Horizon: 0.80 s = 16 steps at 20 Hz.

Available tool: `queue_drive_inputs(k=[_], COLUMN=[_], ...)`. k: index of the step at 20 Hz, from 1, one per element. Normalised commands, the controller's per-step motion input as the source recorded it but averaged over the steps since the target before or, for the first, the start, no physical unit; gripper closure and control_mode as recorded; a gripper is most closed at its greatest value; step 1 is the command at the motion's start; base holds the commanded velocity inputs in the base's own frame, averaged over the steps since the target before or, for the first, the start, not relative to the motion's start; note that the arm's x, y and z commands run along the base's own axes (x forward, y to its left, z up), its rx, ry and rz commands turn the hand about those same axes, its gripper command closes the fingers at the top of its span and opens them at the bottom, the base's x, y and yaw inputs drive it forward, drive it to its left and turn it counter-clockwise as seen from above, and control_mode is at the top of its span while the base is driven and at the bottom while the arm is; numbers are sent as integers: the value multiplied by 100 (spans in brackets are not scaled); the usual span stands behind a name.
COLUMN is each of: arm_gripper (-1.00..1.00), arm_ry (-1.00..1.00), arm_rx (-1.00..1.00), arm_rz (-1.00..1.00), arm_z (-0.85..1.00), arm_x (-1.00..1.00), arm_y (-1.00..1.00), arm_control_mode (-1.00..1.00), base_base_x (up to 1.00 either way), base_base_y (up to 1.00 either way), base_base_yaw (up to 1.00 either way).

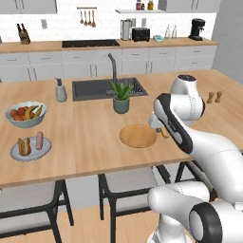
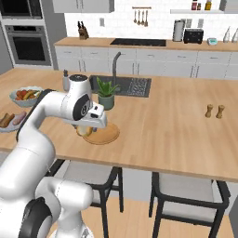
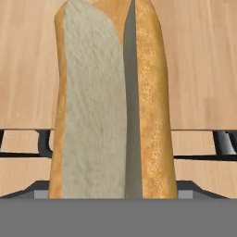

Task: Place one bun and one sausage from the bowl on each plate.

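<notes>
Filling the hand view from top to bottom, a split hot-dog bun (image 3: 113, 106) stands lengthwise between the pincer's dark tips, its pale crumb face on one side, its golden crust on the other, and a dark slit running down the middle. The pincer (image 3: 113, 192) stands wide with the bun set between its jaws, so it holds the bun across its width. In the left base view a small golden piece of that bun (image 1: 164, 132) peeks out by the hand, just at the right edge of the tan wooden plate (image 1: 137, 135). In the right base view the bun (image 2: 84, 130) hangs under the hand, over the left part of that plate (image 2: 103, 135).

Taking the wooden plate as the mark: a potted green plant (image 1: 121, 97) stands just behind it, and the dark sink (image 1: 95, 88) with its tall faucet lies beyond the plant. Far to its left, near the desk's (image 1: 90, 142) front edge, the pale grey-blue plate (image 1: 30, 149) carries a bun (image 1: 24, 146) and a pink sausage (image 1: 39, 140) side by side. Behind that plate sits a white fruit bowl (image 1: 25, 114). A soap dispenser (image 1: 60, 90) stands left of the sink. Well to the right of the wooden plate stand two small brown shakers (image 1: 214, 97).
</notes>
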Motion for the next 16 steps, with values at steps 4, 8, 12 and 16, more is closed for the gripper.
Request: queue_drive_inputs(k=[4, 8, 12, 16], arm_gripper=[100, 100, 100, 100], arm_ry=[0, 0, 0, 0], arm_rx=[0, 0, 0, 0], arm_rz=[0, 0, 0, 0], arm_z=[0, 0, -1, -30], arm_x=[0, 0, 20, 60], arm_y=[0, 0, 0, 0], arm_control_mode=[100, 100, -100, -100], base_base_x=[37, 57, 20, 0], base_base_y=[-1, 0, 0, 0], base_base_yaw=[0, 0, 0, 0])
